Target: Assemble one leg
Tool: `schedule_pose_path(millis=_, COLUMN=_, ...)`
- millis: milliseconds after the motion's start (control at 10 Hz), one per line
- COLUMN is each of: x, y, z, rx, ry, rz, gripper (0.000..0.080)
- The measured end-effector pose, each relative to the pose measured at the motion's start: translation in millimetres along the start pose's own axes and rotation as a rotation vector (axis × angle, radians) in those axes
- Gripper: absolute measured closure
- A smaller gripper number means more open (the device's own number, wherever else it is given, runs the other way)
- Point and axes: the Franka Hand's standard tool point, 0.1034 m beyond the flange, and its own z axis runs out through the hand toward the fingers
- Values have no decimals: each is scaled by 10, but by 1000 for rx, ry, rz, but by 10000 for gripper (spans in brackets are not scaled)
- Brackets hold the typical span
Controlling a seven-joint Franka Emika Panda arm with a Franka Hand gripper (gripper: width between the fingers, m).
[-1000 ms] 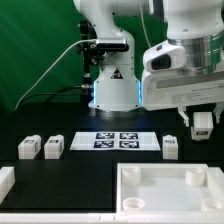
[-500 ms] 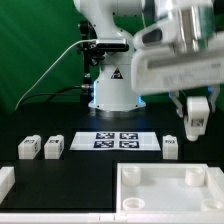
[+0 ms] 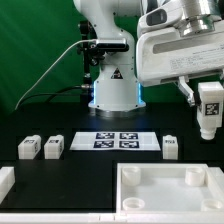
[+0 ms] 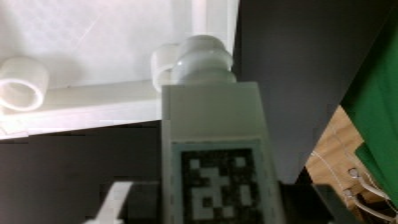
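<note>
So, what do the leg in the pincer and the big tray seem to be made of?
The leg, held in the pincer: probably hard plastic, white and matte, with a printed black-and-white tag. The tray: seemingly the same white plastic, with smooth, rounded moulded rims.

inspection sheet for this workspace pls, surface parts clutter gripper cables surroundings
surface: black table, with the marker board lying flat on it
job's things: one leg held in the air at the exterior view's right, tag facing the camera; spare legs on the table, two left of the marker board and one right of it; white tray panel at the near edge
clutter: a white part cut off at the exterior view's left edge, kind unclear
gripper: gripper shut on the leg, above the table
cables: light cable arcing from the small camera on the black stand toward the exterior view's left
surroundings: green backdrop
</note>
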Motion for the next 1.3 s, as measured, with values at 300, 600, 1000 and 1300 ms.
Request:
schedule_pose_path(millis=300, x=93, y=181, z=336, rx=-24, ry=16, rz=-75, gripper=506)
schedule_pose_path(millis=600, x=211, y=207, z=477, rx=-25, ry=40, rz=-86, gripper=506)
schedule_pose_path(millis=1000, x=192, y=215, z=494, rx=-26, ry=36, rz=-85, gripper=506)
schedule_pose_path(millis=1300, x=461, y=243, z=638, rx=-24, ry=68, rz=-82, gripper=506)
